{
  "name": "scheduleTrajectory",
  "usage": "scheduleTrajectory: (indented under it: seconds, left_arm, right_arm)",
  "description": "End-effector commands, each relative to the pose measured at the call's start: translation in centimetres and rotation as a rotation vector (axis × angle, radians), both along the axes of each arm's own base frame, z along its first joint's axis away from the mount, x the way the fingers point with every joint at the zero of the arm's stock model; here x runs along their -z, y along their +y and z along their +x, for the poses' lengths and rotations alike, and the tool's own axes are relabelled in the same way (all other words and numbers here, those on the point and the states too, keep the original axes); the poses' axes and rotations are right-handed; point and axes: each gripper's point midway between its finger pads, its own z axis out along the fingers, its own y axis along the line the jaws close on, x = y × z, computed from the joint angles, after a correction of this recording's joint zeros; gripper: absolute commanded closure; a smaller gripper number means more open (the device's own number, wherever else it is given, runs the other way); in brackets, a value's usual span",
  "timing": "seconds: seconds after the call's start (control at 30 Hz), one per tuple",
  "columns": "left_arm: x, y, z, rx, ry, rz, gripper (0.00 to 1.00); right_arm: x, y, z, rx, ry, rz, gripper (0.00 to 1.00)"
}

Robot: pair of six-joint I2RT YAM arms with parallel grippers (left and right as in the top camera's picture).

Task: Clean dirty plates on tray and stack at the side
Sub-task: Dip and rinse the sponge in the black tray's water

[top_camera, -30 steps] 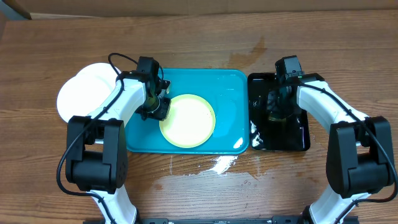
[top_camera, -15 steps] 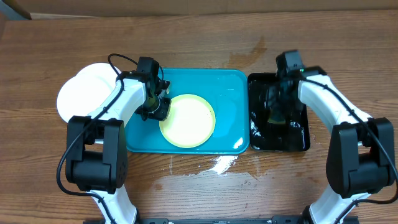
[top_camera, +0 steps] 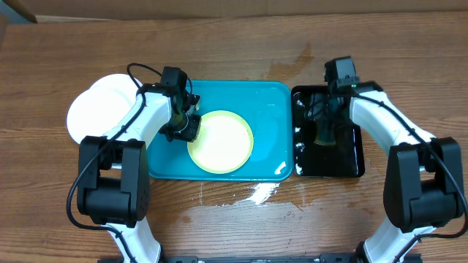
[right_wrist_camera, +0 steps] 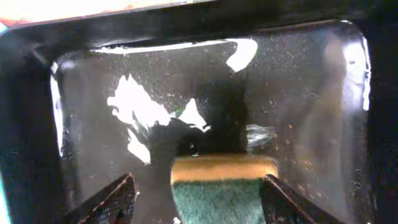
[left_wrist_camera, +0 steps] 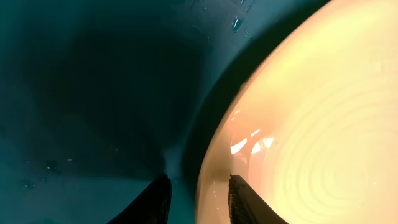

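Observation:
A pale yellow-green plate [top_camera: 220,141] lies in the turquoise tray [top_camera: 241,98]. My left gripper [top_camera: 186,130] is at its left rim. In the left wrist view the fingers [left_wrist_camera: 199,200] straddle the plate's rim [left_wrist_camera: 298,118], one over the tray floor [left_wrist_camera: 93,93] and one on the plate, not yet shut on it. Two white plates [top_camera: 95,113] sit stacked on the table left of the tray. My right gripper [top_camera: 327,126] is over the black tray [top_camera: 352,157]. Its fingers [right_wrist_camera: 199,200] are open around a yellow-and-green sponge [right_wrist_camera: 224,180] lying in the water.
The black tray [right_wrist_camera: 298,93] is wet, with bright reflections on its floor. A small puddle [top_camera: 259,193] lies on the wooden table just in front of the turquoise tray. Cardboard runs along the table's far edge.
My right arm has shifted slightly toward the far end of the black tray. My left arm and the yellow-green plate have not moved.

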Motion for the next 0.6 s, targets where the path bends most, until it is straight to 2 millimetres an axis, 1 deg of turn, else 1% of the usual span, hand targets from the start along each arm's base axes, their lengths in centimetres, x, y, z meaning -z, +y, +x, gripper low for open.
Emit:
scheduleTrajectory:
  seconds: [0.0,0.03,0.07,0.17,0.2,0.23,0.27,0.3,0.33,0.37,0.43,0.5,0.57]
  left_arm:
    - [0.6,-0.1,-0.3,-0.016,0.022,-0.014,0.67]
    - [0.6,-0.1,-0.3,-0.016,0.022,-0.014,0.67]
    - [0.6,-0.1,-0.3,-0.016,0.022,-0.014,0.67]
    - [0.6,-0.1,-0.3,-0.016,0.022,-0.014,0.67]
    - [0.6,-0.1,-0.3,-0.016,0.022,-0.014,0.67]
    - [0.6,-0.1,-0.3,-0.016,0.022,-0.014,0.67]
    - [0.6,-0.1,-0.3,-0.016,0.022,-0.014,0.67]
    - [0.6,-0.1,-0.3,-0.016,0.022,-0.014,0.67]
    - [0.6,-0.1,-0.3,-0.015,0.021,-0.014,0.66]
    - [0.6,-0.1,-0.3,-0.015,0.021,-0.014,0.66]
    - [0.6,-0.1,-0.3,-0.016,0.022,-0.014,0.66]
    - [0.6,-0.1,-0.3,-0.016,0.022,-0.014,0.64]
    - [0.6,-0.1,-0.3,-0.016,0.022,-0.014,0.63]
  right_arm:
    - [1.5,-0.2,-0.8,0.002,0.005,0.001,0.37]
    - [1.8,-0.2,-0.9,0.002,-0.001,0.003,0.4]
    - [2.0,-0.2,-0.8,0.002,-0.01,0.004,0.47]
    - [2.0,-0.1,-0.3,0.002,-0.037,0.008,0.8]
    - [1.6,0.0,0.1,0.002,-0.05,0.011,0.86]
    - [1.1,0.1,0.5,0.001,-0.06,0.013,0.87]
    - [0.6,0.2,0.7,0.0,-0.064,0.016,0.86]
    - [0.0,0.2,1.0,0.0,-0.067,0.018,0.76]
    - [-0.8,0.3,1.3,-0.001,-0.068,0.02,0.56]
    - [-1.7,0.3,1.4,-0.001,-0.065,0.021,0.44]
    - [-3.4,0.3,1.4,-0.001,-0.051,0.018,0.35]
    - [-4.5,0.2,0.8,0.0,-0.016,0.013,0.34]
    - [-4.6,0.0,-0.7,0.002,0.049,0.003,0.34]
